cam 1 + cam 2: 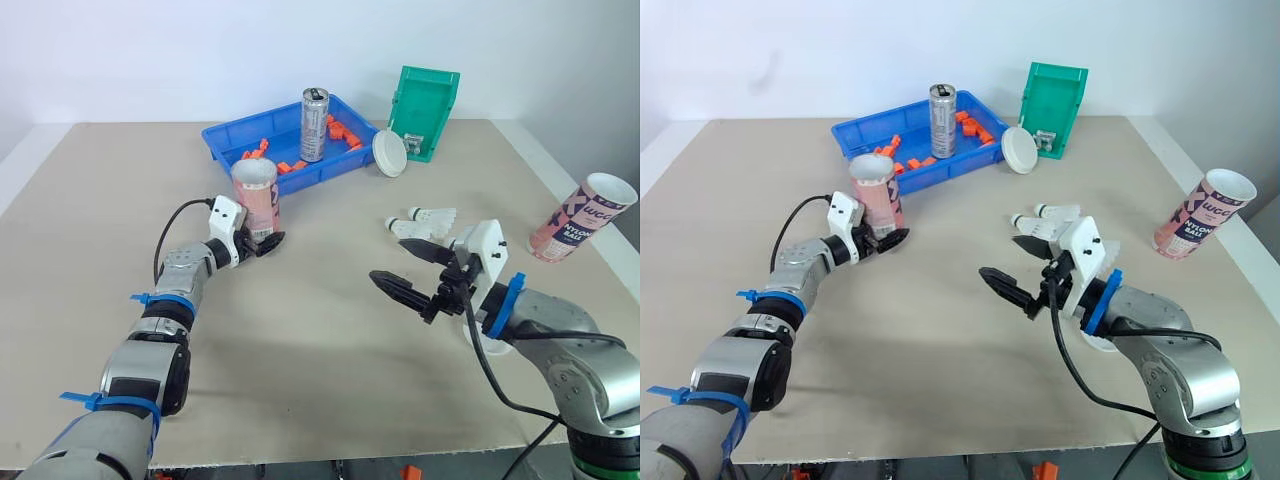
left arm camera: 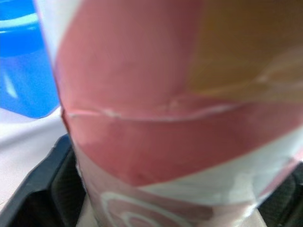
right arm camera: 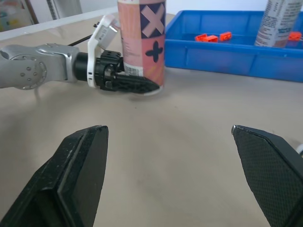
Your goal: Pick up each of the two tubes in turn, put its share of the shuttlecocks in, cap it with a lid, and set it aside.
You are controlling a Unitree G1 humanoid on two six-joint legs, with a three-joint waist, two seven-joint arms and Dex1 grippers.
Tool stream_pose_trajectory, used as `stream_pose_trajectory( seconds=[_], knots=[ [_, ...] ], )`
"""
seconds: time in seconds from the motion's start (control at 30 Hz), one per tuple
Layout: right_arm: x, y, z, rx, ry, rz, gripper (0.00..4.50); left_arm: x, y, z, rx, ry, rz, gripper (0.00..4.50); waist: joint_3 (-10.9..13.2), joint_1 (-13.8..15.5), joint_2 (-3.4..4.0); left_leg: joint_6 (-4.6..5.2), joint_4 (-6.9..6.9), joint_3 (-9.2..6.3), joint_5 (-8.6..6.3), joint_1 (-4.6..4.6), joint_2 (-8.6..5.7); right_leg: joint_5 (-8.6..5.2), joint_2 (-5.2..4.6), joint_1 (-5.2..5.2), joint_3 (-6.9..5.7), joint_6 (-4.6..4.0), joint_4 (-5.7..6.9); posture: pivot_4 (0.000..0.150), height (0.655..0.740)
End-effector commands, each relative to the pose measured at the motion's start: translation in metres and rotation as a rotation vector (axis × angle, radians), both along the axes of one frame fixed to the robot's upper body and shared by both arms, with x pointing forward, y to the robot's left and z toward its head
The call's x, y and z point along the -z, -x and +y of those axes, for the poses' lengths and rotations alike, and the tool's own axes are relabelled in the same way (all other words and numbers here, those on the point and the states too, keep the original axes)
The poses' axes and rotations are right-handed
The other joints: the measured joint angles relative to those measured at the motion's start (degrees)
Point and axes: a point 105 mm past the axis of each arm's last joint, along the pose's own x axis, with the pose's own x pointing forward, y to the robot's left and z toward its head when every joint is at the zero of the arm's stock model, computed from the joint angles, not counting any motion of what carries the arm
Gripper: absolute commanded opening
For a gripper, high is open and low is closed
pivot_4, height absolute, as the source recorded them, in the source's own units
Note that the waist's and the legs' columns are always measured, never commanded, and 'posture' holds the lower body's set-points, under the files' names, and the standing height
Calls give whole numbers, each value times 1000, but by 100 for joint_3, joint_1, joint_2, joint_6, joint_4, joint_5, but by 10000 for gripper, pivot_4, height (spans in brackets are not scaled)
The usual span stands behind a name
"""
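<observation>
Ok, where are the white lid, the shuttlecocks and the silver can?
white lid (image 1: 389, 153), left eye view, middle of its flat face.
shuttlecocks (image 1: 432, 218), left eye view, on the white feathers.
silver can (image 1: 314, 128), left eye view, middle of its side.

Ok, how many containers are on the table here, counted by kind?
pink tube: 2
metal can: 1
blue tray: 1
green bin: 1
Total: 5
</observation>
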Motion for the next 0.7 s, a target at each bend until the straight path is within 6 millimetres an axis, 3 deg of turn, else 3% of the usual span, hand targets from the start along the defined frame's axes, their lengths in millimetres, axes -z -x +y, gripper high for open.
stream_pose_trajectory(
  seconds=[0.03, 0.2, 0.43, 0.6, 0.7],
  knots=[
    [-15, 3, -6, 22, 8, -67, 45000, -11, -3, 3, -3, -9, -38, 28308, 0, 2, 0, 0, 0, 0, 0, 0, 0, 0, 0, 0, 0, 0, 0, 1500, 7400],
    [-14, 0, -14, 55, 13, -60, 45000, -13, 2, 4, 29, -11, -62, 28308, 0, 2, 0, 0, 1, -1, 0, 0, -1, 0, 0, 1, 0, 0, 0, 1500, 7400],
    [3, -16, -36, 212, 77, -20, 45000, -34, 20, 0, 173, -36, -141, 28308, 0, 10, 0, 0, -1, 0, 0, -2, 0, 0, -1, -2, 1, -1, 0, 1500, 7400],
    [17, -40, -35, 320, 78, 20, 45000, -51, 56, -13, 427, -104, -121, 28308, 0, -14, 0, 0, -2, 2, 0, 1, 5, 1, 2, -3, 2, -4, 2, 1500, 7400],
    [26, -56, -34, 372, 83, 38, 45000, -43, 77, -8, 543, -277, -99, 28308, 0, -34, 1, 0, -4, 1, 1, 3, 8, -1, 4, -4, 1, -11, 6, 1500, 7400]
  ],
)
